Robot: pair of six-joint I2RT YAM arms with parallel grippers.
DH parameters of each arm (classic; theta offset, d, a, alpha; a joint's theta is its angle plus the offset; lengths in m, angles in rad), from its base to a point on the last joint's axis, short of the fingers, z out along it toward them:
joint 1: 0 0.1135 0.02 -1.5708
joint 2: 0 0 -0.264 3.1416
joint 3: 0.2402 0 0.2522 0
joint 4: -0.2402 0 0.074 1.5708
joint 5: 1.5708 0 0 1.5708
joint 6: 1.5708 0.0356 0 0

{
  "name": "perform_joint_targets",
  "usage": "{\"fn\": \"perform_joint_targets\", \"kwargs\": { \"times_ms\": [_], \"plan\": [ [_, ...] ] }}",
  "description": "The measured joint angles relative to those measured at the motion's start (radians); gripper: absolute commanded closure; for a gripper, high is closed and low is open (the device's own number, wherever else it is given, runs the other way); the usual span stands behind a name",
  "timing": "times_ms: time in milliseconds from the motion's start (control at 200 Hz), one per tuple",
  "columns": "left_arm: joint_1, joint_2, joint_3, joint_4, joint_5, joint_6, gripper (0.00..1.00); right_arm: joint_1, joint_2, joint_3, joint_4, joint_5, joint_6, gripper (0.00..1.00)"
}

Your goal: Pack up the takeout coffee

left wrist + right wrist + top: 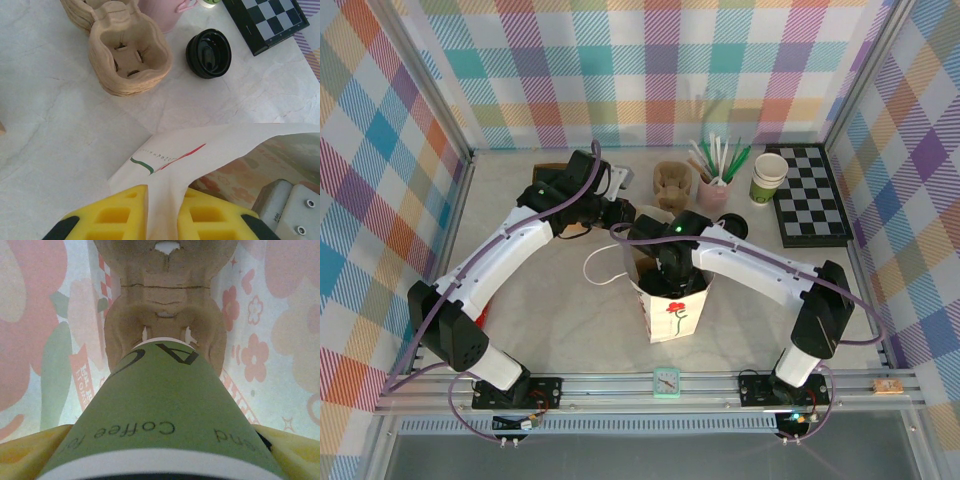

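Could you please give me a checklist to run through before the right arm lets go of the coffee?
1. Left end effector pinches the paper bag rim: ok.
2. Right end effector grips the takeout coffee: ok.
3. Coffee is inside the bag, above the cardboard carrier: ok.
4. Cup base seated in a carrier pocket: cannot tell.
5. Lid pressed fully on: cannot tell.

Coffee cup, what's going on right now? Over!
Left gripper pinching bag rim. Right gripper shut on coffee cup, inside bag. Cup base at slot of cardboard carrier. Nothing blocking.
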State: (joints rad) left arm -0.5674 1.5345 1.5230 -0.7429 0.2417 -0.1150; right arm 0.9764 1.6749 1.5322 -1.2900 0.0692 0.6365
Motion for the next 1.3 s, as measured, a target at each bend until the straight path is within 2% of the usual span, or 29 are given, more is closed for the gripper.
{"fn": "perform_joint_targets", "kwargs": {
  "times_ms": [1300],
  "plan": [
    [0.000, -0.004, -0.002, 0.004, -0.001, -0.004, 0.82, -0.002, 0.011, -0.037, 0.062, 0.024, 0.011, 0.40]
  ]
}}
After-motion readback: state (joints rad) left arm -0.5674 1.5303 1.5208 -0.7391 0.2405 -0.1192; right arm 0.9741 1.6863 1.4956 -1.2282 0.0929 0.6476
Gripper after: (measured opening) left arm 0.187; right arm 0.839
